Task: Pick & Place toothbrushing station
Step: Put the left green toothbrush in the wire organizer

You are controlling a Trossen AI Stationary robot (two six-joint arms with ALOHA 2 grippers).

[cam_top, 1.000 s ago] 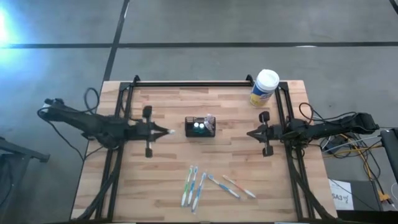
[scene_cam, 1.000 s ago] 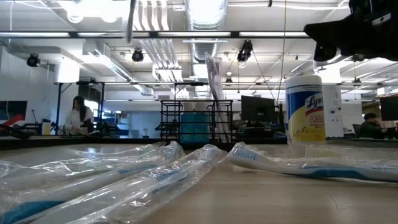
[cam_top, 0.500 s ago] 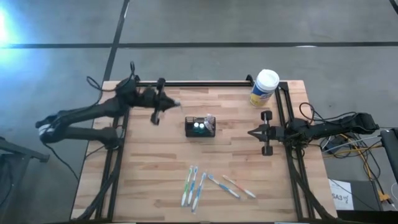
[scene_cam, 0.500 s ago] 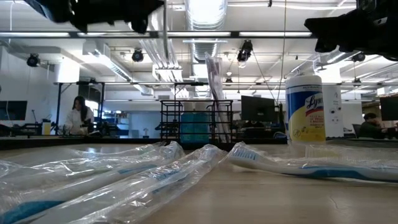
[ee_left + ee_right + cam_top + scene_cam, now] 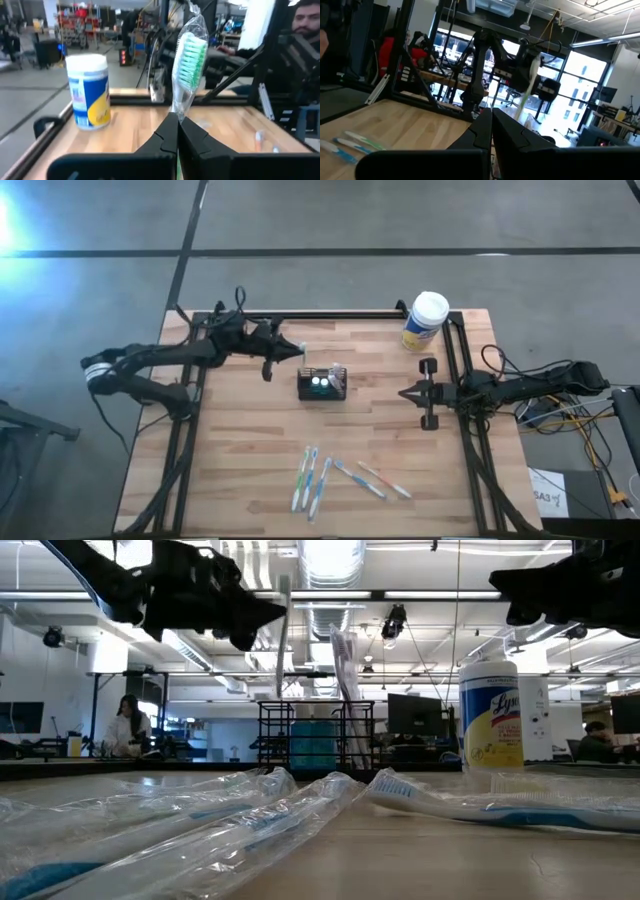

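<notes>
My left gripper (image 5: 299, 350) hovers just left of and beyond the toothbrushing station (image 5: 322, 383), shut on a plastic-wrapped toothbrush with green bristles (image 5: 189, 54). The station is a small black wire-mesh caddy that stands on the wooden table. A wrapped toothbrush (image 5: 345, 670) sticks up out of it. My right gripper (image 5: 403, 394) stays shut and empty at the table's right side, pointing toward the caddy. Several wrapped toothbrushes (image 5: 318, 476) lie near the table's front edge. My left gripper pinches the wrapped toothbrush between its two fingers, on the handle just below the head (image 5: 176, 114). The fingers come level from the table's left and lie across it. The brush stands upright (image 5: 283, 640), bristle head up, clear of the table and the caddy.
A yellow canister with a white lid (image 5: 425, 320) stands at the table's far right corner. A black frame rail (image 5: 320, 314) runs along the far edge. The loose toothbrushes (image 5: 200, 830) fill the near middle of the table.
My left gripper has swung from the table's left middle toward the far edge, then right toward the caddy, and has come down. It has stayed shut on the wrapped toothbrush, which has stayed upright.
</notes>
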